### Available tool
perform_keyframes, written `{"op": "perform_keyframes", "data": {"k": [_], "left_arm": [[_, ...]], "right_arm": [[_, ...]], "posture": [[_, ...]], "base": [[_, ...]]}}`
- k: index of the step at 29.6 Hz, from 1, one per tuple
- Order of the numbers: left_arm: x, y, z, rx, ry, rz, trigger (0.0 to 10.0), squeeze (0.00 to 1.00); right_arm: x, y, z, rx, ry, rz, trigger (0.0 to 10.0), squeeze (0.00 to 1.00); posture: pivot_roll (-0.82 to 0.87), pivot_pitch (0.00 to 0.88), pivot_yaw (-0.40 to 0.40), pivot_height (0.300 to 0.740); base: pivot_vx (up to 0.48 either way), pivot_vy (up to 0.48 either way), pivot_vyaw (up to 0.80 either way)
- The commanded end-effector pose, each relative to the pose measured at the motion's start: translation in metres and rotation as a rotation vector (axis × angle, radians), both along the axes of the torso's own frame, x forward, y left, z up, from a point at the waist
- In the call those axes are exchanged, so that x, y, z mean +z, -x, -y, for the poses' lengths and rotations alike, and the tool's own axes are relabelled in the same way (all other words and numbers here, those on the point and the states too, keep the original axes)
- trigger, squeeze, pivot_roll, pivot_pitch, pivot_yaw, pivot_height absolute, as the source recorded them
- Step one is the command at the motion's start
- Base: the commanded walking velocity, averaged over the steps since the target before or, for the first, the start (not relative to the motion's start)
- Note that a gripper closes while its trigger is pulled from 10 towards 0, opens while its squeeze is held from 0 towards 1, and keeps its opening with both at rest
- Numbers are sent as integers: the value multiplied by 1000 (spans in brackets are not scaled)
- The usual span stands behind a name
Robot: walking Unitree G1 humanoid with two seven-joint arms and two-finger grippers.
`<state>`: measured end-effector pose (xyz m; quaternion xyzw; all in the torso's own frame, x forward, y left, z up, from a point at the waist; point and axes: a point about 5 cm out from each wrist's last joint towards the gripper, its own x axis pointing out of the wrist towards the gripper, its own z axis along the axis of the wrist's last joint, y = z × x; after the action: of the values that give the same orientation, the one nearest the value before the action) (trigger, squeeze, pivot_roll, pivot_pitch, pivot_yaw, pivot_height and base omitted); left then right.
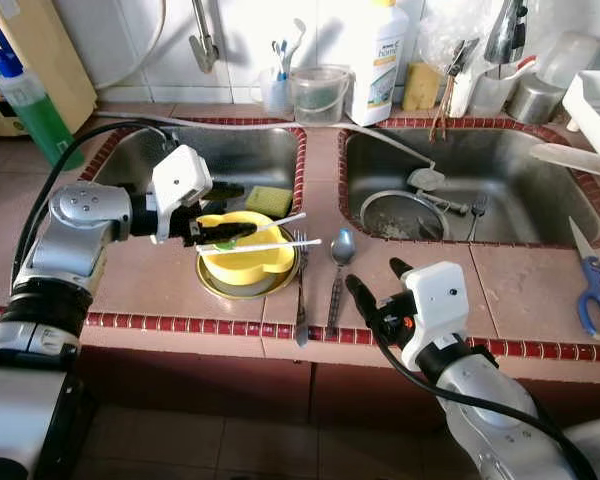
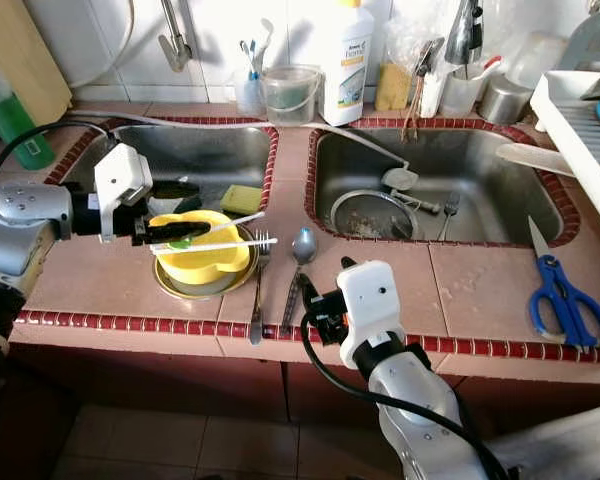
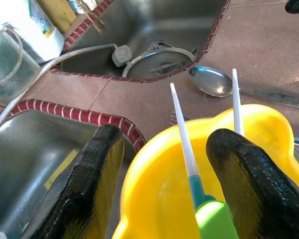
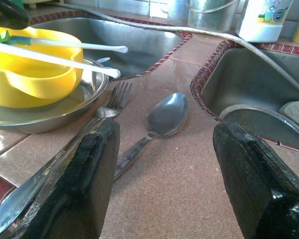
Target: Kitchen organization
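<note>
In front of the left sink on the bench, my left gripper [image 1: 223, 212] hovers, jaws wide and empty, over the yellow bowl [image 1: 246, 258] with its sticks, my right gripper [image 1: 372, 282], equally open, waits at five o'clock, fork [image 1: 301, 285] and spoon [image 1: 339, 268] still unsorted.

Arms: my two are silver metal with dark joint bands.
Wrists: each wears a white boxy housing.
Cables: black, looping along each arm.
Fingers [image 3: 94, 189]: long, black, yellow-tinged inside.

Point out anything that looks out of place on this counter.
Blue scissors lie loose on the counter right of the sinks. A fork overhangs the counter's front edge. Two white sticks lie across the yellow bowl.
</note>
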<state>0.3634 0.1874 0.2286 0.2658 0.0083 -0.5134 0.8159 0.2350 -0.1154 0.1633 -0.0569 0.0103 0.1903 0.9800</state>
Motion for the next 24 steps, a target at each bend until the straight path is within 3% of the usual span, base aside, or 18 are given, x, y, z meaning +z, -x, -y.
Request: {"op": "perform_keyframes", "data": {"k": [1, 15, 24], "left_arm": [[-2, 2, 0, -7, -36, -5, 10000, 0], [-4, -2, 23, -39, -34, -26, 10000, 0], [-3, -4, 27, -47, -35, -27, 10000, 0]], "right_arm": [[-2, -1, 0, 8, 10, -7, 10000, 0], [-2, -1, 0, -11, 5, -4, 10000, 0], [-2, 1, 2, -26, 1, -6, 10000, 0]], "posture": [[-93, 124, 58, 703], [-111, 136, 82, 703], [-117, 138, 92, 703]], "base": [[0, 0, 0], [0, 0, 0], [0, 0, 0]]}}
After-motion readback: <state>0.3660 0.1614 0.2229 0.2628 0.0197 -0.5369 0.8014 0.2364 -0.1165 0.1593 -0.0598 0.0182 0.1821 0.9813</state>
